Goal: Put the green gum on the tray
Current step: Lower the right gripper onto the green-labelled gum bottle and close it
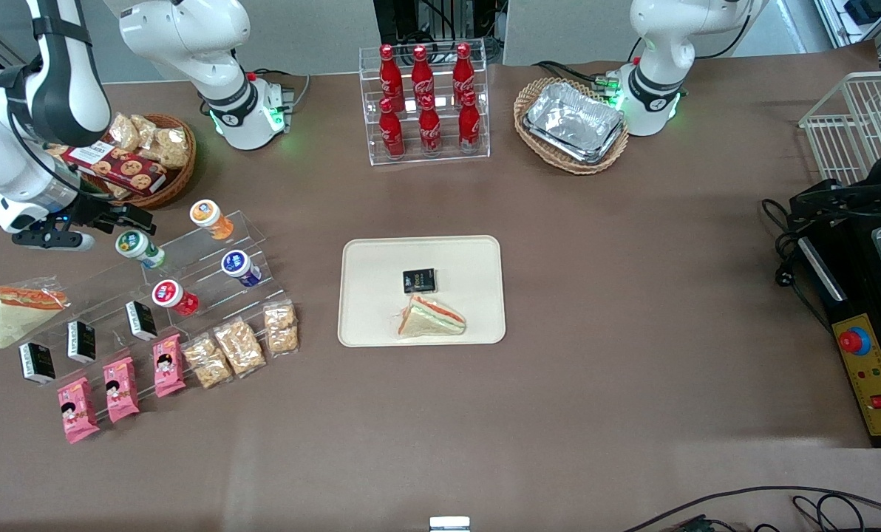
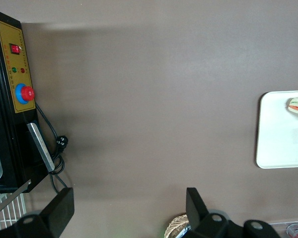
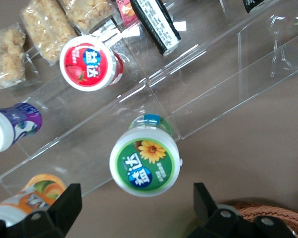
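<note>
A: Item one, green gum (image 1: 139,247)?
B: White bottle, green lid (image 3: 145,162) with a sunflower mark; lying tilted on the clear stepped rack (image 1: 211,255), toward the working arm's end of the tabletop (image 1: 633,310). Orange-lidded bottle (image 1: 210,218) on the same step, blue-lidded bottle (image 1: 239,267) and red-lidded bottle (image 1: 174,296) nearer the front camera.
A: Claw (image 1: 119,216)?
B: Released; fingers (image 3: 64,206) spread wide, one to each side of the lid, not touching it. Hovers high above the bottle.
A: Tray (image 1: 366,325)?
B: Cream, mid-tabletop, well apart from the gum. Holds a wrapped sandwich (image 1: 431,318) and a small black packet (image 1: 419,281).
</note>
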You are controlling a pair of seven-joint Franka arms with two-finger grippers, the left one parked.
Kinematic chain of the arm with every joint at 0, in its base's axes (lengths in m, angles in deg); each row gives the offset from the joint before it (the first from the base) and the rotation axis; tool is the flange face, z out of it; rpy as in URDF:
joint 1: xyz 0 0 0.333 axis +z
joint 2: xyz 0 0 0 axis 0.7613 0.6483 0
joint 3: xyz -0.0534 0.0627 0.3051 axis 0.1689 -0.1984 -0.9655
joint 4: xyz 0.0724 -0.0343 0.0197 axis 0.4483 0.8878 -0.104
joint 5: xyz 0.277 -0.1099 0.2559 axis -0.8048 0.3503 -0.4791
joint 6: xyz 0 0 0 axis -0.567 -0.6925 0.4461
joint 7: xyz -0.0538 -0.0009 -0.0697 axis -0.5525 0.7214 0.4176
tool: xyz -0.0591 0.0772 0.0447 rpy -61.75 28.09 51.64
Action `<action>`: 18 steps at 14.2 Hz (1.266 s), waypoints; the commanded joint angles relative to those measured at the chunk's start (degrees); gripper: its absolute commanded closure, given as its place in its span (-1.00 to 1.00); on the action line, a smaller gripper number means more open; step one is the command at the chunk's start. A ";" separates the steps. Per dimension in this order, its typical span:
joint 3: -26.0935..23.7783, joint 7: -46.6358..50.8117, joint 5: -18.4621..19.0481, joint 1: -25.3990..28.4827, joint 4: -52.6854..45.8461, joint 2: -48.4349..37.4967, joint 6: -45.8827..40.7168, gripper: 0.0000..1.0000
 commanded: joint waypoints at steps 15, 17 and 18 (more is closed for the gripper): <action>-0.32 -0.21 1.22 -1.20 0.65 4.94 9.48 -0.21; -0.32 -0.38 1.22 -1.20 -0.05 4.94 9.13 -0.03; -0.32 -0.47 1.13 -1.20 -0.92 4.94 8.52 -0.03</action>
